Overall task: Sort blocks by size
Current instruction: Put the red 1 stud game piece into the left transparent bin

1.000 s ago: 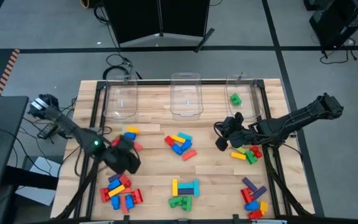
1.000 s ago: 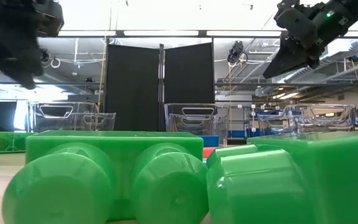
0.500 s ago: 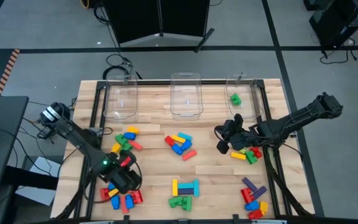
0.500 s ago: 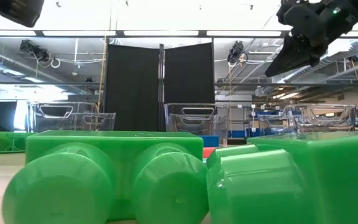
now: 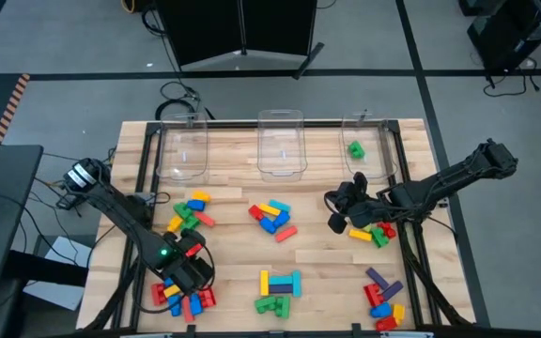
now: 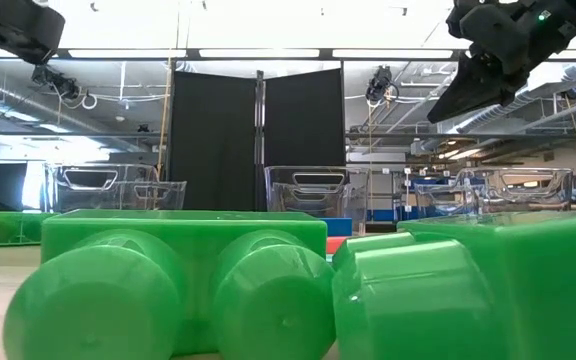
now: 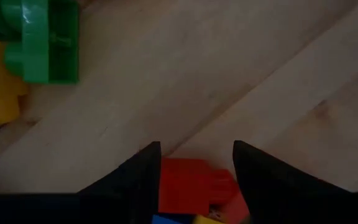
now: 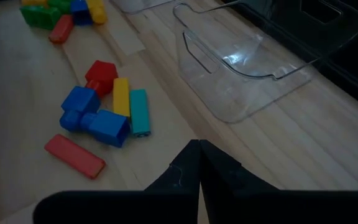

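Note:
The blocks lie in several small heaps on the wooden table (image 5: pixel 327 258). My left gripper (image 7: pixel 196 177) points down over the near-left heap (image 5: pixel 178 289). It is open, with a red block (image 7: pixel 191 186) between its two fingers and blue and yellow blocks beneath. My right gripper (image 5: pixel 336 214) is shut and empty. It hangs above the table just left of the right-hand heap (image 5: pixel 374 232), and it also shows at the top right of the low view (image 6: pixel 468 90). One green block (image 5: pixel 355 148) lies in the right bin. My left gripper comes from above with one finger (image 7: pixel 143 177) on each side of the red block's top (image 7: pixel 188 180). The block lies on its heap. Whether the fingers touch it, I cannot tell.
Three clear bins stand along the far edge: left (image 5: pixel 181 150), middle (image 5: pixel 282 141) and right (image 5: pixel 369 155). Other heaps lie at far left (image 5: pixel 191 208), centre (image 5: pixel 272 216), near centre (image 5: pixel 280 291) and near right (image 5: pixel 383 300). Large green blocks (image 6: pixel 178 290) fill the low view.
My left gripper has moved toward the table's near edge and down, from beside the far-left heap to over the near-left heap. It has tipped to point more steeply down. My right arm has kept still.

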Motion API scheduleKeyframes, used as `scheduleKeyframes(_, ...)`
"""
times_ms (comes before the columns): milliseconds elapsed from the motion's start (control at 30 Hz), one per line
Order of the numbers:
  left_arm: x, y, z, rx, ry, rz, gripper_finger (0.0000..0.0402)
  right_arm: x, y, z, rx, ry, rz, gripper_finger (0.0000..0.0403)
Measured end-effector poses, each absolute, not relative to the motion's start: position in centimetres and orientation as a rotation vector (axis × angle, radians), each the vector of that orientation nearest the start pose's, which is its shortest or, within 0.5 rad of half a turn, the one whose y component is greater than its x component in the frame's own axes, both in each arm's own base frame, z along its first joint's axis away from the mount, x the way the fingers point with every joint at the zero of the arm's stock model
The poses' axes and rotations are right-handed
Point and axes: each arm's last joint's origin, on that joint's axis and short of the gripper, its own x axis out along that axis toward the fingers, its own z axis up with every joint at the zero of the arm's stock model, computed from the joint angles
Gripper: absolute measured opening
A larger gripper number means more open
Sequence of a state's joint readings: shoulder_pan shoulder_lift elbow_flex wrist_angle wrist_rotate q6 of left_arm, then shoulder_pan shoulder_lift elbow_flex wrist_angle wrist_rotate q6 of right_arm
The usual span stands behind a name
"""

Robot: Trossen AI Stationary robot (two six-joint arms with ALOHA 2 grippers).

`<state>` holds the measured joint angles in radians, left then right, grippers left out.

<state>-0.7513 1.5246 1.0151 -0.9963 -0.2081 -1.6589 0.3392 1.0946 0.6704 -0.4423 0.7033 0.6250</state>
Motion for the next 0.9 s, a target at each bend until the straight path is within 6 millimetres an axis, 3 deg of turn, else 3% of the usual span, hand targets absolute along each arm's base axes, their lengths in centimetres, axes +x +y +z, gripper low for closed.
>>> scheduleKeyframes(467, 18.7, -17.4, 20.3, -0.661, 1.279, 0.674, 0.034, 20.0, 5.1, 22.4, 0.155, 0.61, -0.552, 0.0016)
scheduleKeyframes(667, 18.5, -18.0, 19.8, -0.618, 1.293, 0.658, 0.0345, 20.0, 5.1, 22.4, 0.155, 0.609, -0.553, 0.0023)
scheduleKeyframes(900, 19.1, -19.1, 17.4, -0.534, 1.366, 0.65, 0.034, 20.0, 5.1, 22.4, 0.155, 0.609, -0.553, 0.0021)
